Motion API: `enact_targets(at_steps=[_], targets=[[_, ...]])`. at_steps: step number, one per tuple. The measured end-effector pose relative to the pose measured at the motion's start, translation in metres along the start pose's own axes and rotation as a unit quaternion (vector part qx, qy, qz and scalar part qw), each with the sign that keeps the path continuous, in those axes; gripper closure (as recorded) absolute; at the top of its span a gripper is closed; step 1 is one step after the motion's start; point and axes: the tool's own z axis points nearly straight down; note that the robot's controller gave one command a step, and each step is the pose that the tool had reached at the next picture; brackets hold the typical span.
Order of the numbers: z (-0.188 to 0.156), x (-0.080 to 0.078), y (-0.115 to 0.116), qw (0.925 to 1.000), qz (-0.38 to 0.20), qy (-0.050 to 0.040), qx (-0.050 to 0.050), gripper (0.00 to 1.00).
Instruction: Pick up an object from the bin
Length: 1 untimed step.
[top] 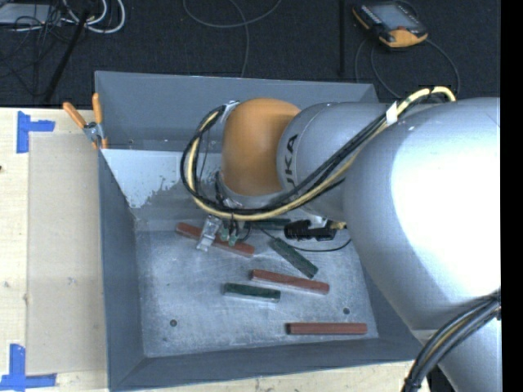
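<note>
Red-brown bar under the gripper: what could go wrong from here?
The red-brown bar lies flat on the bin floor, so the gripper may scrape the floor or slip off it. A dark green bar lies close by, toward the view's right, and could get knocked.

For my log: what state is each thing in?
hand: low over the upper-left brown bar.
upper-left brown bar: flat, partly under the hand.
slanted green bar: lying flat.
middle brown bar: lying flat.
level green bar: lying flat.
bottom brown bar: flat, apart.
</note>
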Motion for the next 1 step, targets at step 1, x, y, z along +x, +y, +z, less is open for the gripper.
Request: enact_targets(at_steps=[1], targets=[[0.0,-0.0001,-0.0001,1.0,0.001,0.0002,0.0,1.0]])
